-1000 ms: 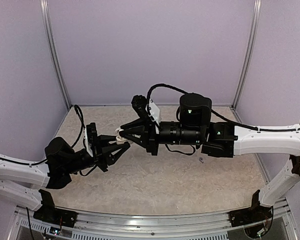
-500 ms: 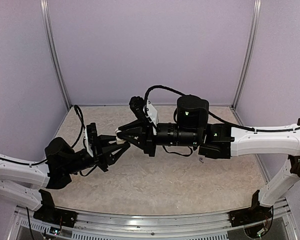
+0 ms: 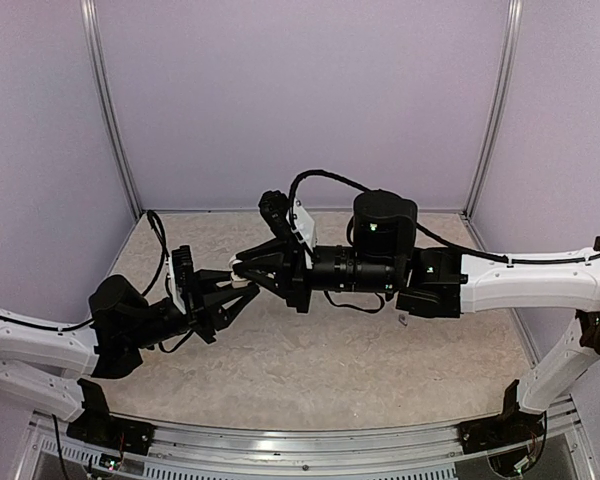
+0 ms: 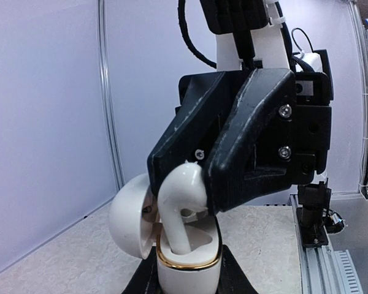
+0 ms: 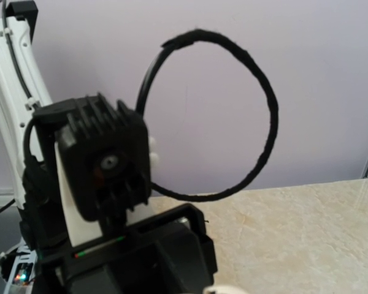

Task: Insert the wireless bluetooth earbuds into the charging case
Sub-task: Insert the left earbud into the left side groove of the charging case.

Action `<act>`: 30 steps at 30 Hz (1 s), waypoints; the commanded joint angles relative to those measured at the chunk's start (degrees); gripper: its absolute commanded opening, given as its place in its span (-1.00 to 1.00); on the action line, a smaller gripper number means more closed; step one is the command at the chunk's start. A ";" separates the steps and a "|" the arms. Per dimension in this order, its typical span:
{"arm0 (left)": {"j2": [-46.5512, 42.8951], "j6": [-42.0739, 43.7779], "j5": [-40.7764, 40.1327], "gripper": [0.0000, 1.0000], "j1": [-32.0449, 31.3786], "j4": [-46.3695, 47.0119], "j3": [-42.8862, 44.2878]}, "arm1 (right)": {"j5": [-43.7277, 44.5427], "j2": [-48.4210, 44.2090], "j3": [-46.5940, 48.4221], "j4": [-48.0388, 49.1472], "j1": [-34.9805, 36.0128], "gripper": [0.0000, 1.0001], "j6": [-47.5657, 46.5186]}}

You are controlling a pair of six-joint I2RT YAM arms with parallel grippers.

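My left gripper (image 3: 232,291) is shut on the white charging case (image 4: 187,275), holding its gold-rimmed body upright above the table, with the lid (image 4: 130,214) hinged open to the left. My right gripper (image 4: 196,179) is shut on a white earbud (image 4: 176,205). The earbud's stem points down into the case's left socket; the socket beside it looks empty. In the top view the two grippers meet at centre left, the right gripper (image 3: 242,268) just above the case (image 3: 246,285). A tiny pale piece (image 3: 404,320) lies on the table by the right arm, too small to identify.
Lilac walls with metal posts (image 3: 108,110) enclose the beige table (image 3: 310,370). A metal rail (image 3: 310,445) runs along the near edge. In the right wrist view the left arm's wrist camera (image 5: 104,162) and its looping black cable (image 5: 257,92) are close ahead.
My right gripper moved only very slightly left with the earbud, which is already at the case held by my left gripper. In the last half second almost nothing moved.
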 commanded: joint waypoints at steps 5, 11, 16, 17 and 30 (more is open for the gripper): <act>-1.38 -0.10 0.01 -0.93 -0.11 3.25 -0.47 | -1.54 0.50 -0.36 -1.16 0.55 -0.78 -0.35; -1.47 -0.62 0.15 -0.92 0.08 3.58 -0.52 | -2.18 0.85 -0.80 -1.99 0.59 -0.77 -3.23; -1.81 -0.83 0.16 -0.92 0.24 3.69 -0.56 | -2.06 1.08 -1.18 -1.95 0.59 -0.76 -3.15; -1.90 -0.91 0.21 -0.92 0.31 3.69 -0.56 | -2.07 1.16 -1.20 -1.95 0.64 -0.76 -3.08; -1.82 -1.53 0.80 -0.92 0.55 4.48 -0.74 | -0.53 0.85 -1.49 -2.13 0.60 -0.65 -3.02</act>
